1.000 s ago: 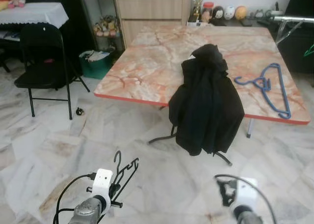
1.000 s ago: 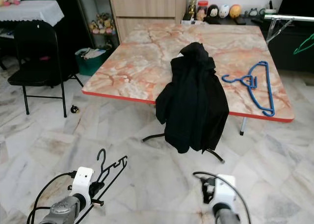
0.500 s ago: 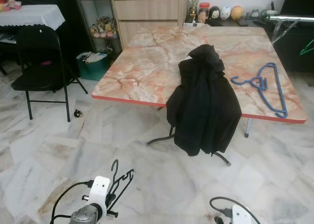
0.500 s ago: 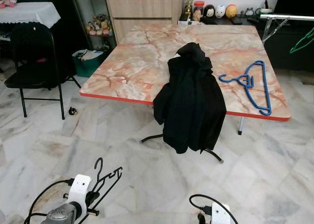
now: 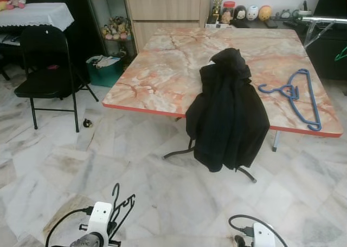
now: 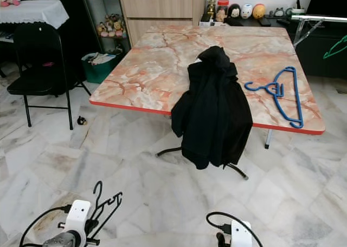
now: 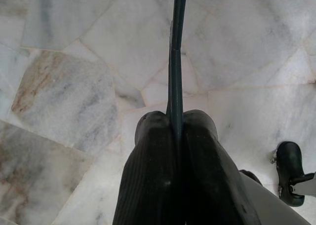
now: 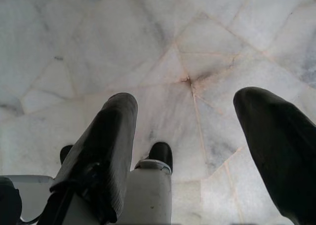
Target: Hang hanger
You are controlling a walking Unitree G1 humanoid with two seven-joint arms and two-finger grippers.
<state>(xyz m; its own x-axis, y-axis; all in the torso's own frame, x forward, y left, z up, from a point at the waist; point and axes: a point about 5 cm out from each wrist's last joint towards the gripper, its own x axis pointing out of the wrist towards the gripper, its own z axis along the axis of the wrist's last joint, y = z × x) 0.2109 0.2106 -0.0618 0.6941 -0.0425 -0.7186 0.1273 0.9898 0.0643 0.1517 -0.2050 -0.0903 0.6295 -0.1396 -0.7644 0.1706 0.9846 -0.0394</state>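
Note:
A thin black hanger (image 5: 121, 206) hangs low over the marble floor, with my left gripper (image 7: 175, 120) shut on its rod; the hook points up. My right gripper (image 8: 186, 97) stands open above the floor with nothing between its fingers, its white wrist (image 5: 262, 237) at the bottom of the head views. A blue hanger (image 5: 295, 95) lies flat on the marble-patterned table (image 5: 162, 68) near its right edge. A black jacket (image 5: 227, 111) is draped over the table's front edge and hangs toward the floor.
A black folding chair (image 5: 46, 63) stands at the left, with a green bin (image 5: 105, 69) beside the wooden cabinet (image 5: 168, 8). A metal rack bar (image 5: 325, 20) and a green hanger (image 5: 341, 54) are at the far right. Open floor (image 5: 179, 193) lies before the table.
Both arms have sunk lower in the head views, the right wrist almost out of the bottom edge. The left gripper still holds the black hanger. The camera shifted slightly.

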